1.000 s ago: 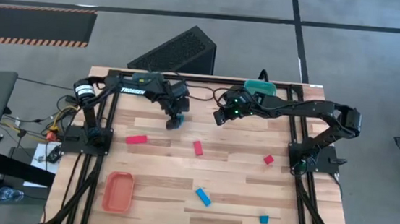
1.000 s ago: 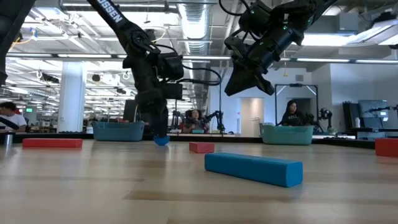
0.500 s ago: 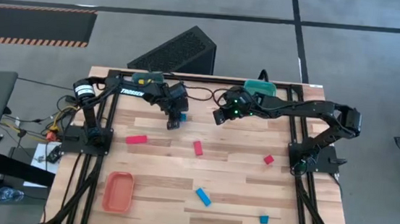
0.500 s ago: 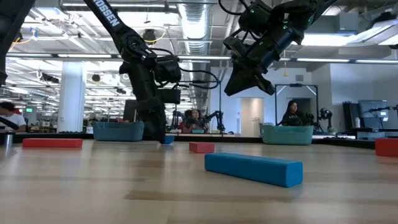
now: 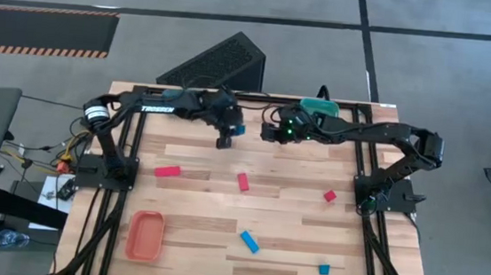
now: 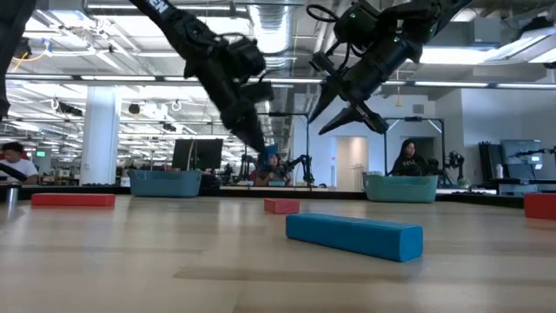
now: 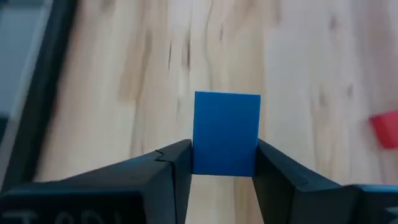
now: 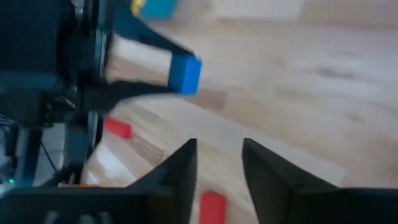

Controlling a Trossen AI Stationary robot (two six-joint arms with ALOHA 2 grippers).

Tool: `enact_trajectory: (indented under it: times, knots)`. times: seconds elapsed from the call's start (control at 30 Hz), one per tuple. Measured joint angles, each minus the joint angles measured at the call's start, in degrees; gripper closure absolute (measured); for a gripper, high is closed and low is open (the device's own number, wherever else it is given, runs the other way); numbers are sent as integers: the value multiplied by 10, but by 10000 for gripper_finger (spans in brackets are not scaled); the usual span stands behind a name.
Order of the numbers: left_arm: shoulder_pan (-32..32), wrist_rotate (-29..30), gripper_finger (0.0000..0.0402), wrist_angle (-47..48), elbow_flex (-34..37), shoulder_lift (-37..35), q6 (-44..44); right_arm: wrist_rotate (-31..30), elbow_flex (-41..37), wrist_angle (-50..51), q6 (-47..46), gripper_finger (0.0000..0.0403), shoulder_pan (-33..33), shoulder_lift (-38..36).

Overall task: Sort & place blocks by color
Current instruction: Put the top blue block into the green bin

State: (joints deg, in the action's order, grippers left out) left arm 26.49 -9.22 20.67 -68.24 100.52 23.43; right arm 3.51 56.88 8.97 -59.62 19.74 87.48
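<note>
My left gripper (image 5: 225,140) is shut on a small blue block (image 7: 226,134), held in the air over the far middle of the table (image 5: 291,226). The same blue block (image 8: 185,73) shows in the right wrist view and in the low view (image 6: 270,156). My right gripper (image 5: 268,133) hangs a little to its right, open and holding nothing (image 8: 217,158). Flat on the wood lie two red bars (image 5: 167,172) (image 5: 242,182), a red cube (image 5: 329,196), a blue bar (image 5: 249,241) and a blue cube (image 5: 324,269). My left gripper pinches the blue block by two opposite sides (image 7: 194,158) between its two fingertips (image 7: 177,165). The fingers slant down from the table's left. The block is lifted clear of the table, and most of it sticks out past the fingertips.
An orange tray (image 5: 144,235) sits near the table's front left corner. A teal tray (image 5: 319,107) stands at the far edge behind my right arm, and another teal tray (image 6: 163,183) shows at the far left in the low view. People sit in the room beyond.
My left gripper has taken hold of the blue block where it lay on the table. It has lifted the block clear and carried it up and toward the right gripper. My right gripper has kept its place and has opened its fingers.
</note>
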Motion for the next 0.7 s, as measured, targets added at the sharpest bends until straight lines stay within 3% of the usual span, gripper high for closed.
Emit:
enact_trajectory:
  times: [0.17,0.3,0.53,0.7]
  knots:
    - [-19,-42,285,-8,-51,-2,45,-1,0,-62,12,180,12,0]
    - [-39,-49,285,-9,-81,-2,68,0,0,-73,-4,154,14,0]
    - [-53,-15,284,-14,-108,-1,109,-2,1,-79,-7,163,5,-2]
    - [-53,-13,284,-15,-108,-1,105,-2,1,-86,-18,214,5,-1]
